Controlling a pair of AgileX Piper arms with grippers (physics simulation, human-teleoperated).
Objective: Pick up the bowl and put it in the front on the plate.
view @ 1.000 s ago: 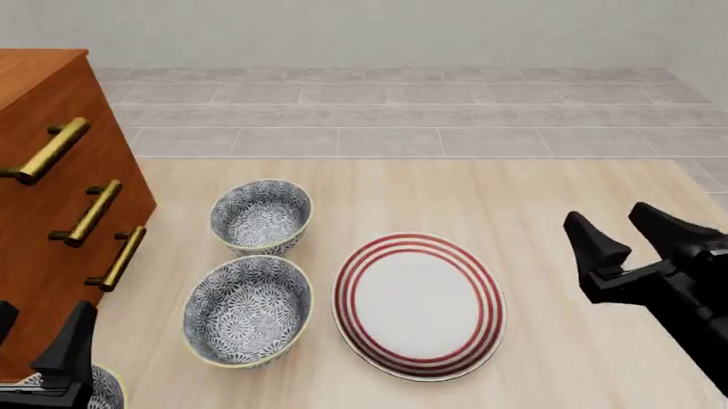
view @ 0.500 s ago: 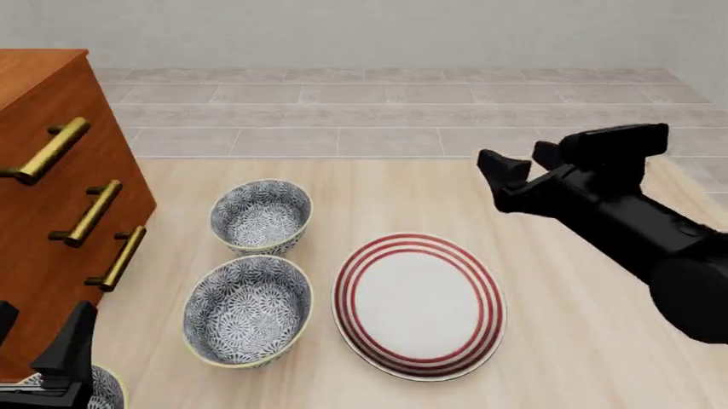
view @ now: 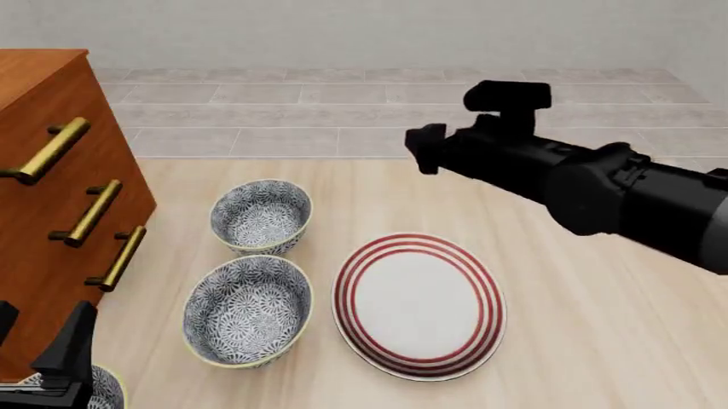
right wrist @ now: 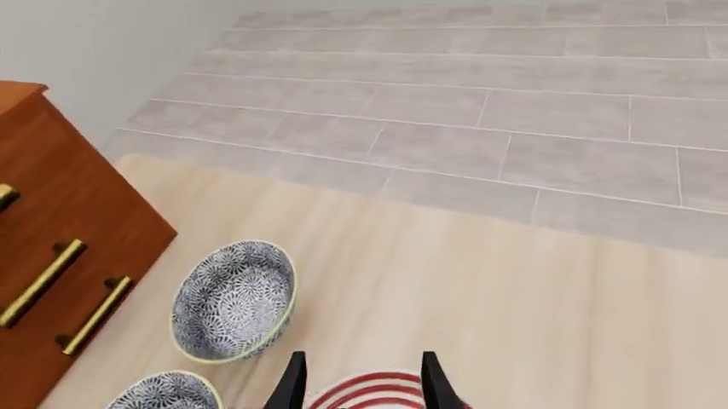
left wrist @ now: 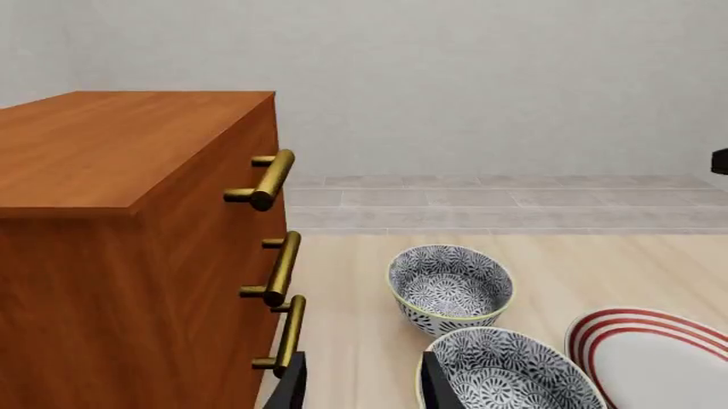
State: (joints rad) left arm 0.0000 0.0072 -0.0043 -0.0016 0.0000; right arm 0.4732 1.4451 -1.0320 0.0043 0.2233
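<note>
step: reach, nothing held | right pincer [view: 427, 153] upper centre, spread | next: you lower onto far bowl, behind front bowl [view: 248, 310]

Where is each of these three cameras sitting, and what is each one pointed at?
Front view: fixed above the table's near side, looking forward and down at the plate, two bowls and the right arm.
Left wrist view: low beside the wooden dresser, looking past its own fingertips.
Right wrist view: high up, looking down at the far bowl.
Shared: all three show that far bowl and the dresser.
</note>
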